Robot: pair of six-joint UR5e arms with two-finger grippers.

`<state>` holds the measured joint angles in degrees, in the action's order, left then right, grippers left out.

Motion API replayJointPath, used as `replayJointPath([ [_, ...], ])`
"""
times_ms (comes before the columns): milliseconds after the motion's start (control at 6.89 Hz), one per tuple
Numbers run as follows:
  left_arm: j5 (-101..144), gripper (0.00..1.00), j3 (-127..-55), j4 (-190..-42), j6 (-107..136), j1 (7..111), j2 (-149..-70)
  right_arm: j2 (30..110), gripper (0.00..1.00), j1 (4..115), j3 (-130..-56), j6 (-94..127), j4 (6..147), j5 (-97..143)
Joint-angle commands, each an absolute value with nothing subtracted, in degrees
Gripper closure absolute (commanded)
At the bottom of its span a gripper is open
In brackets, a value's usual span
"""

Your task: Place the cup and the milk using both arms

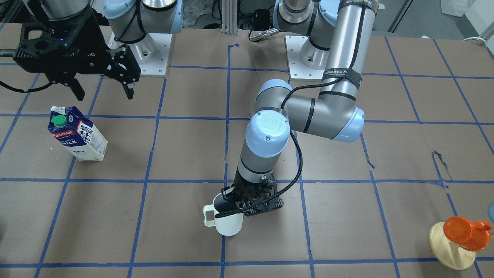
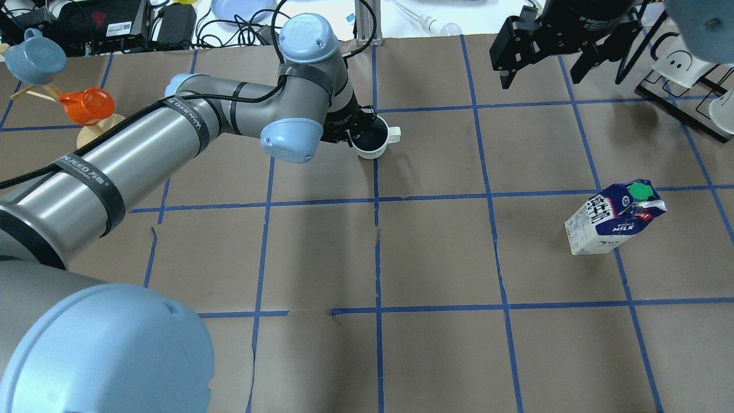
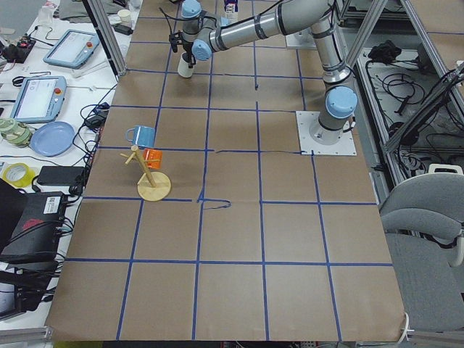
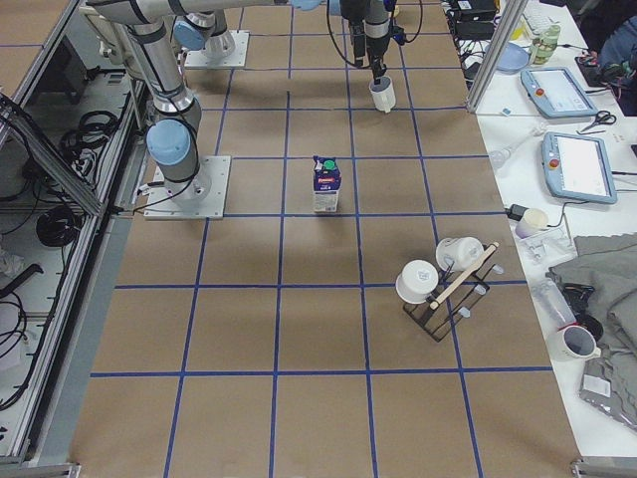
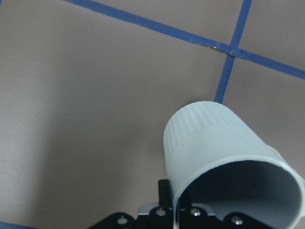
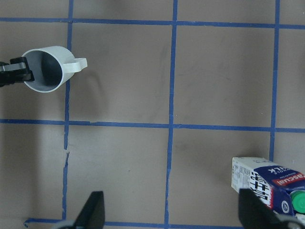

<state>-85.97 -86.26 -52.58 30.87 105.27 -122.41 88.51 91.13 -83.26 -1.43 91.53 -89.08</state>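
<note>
two arms (image 1: 308, 112) (image 1: 58, 11), one white cup (image 1: 227, 224), one milk carton (image 1: 79, 135), one orange mug (image 1: 463, 231), one blue mug (image 2: 35, 57).

I see the grey-silver jointed left arm (image 3: 250, 29) stretched across the brown, blue-gridded table (image 3: 290, 239), its gripper (image 3: 187, 61) down at a small white cup (image 3: 186, 72) at the far end; a wooden mug stand (image 3: 154, 190) sits nearer.

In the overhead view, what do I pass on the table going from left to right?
blue mug → orange mug → white cup → milk carton
</note>
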Motion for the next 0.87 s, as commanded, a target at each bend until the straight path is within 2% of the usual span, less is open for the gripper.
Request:
replayJointPath([
  [0,-86.31,0.03,-86.31,-52.47,30.06,105.47,-122.70,87.80,0.00,90.10,-86.47,-2.28,92.10,-89.47],
  [290,-87.18,0.00,-86.13,-52.56,29.01,105.56,-119.82,87.63,0.00,84.50,-87.27,-7.60,91.15,-93.31],
  [726,-89.74,0.00,-86.40,-58.06,18.47,99.43,-112.53,87.45,0.00,71.13,-95.25,-22.65,91.85,-93.26],
])
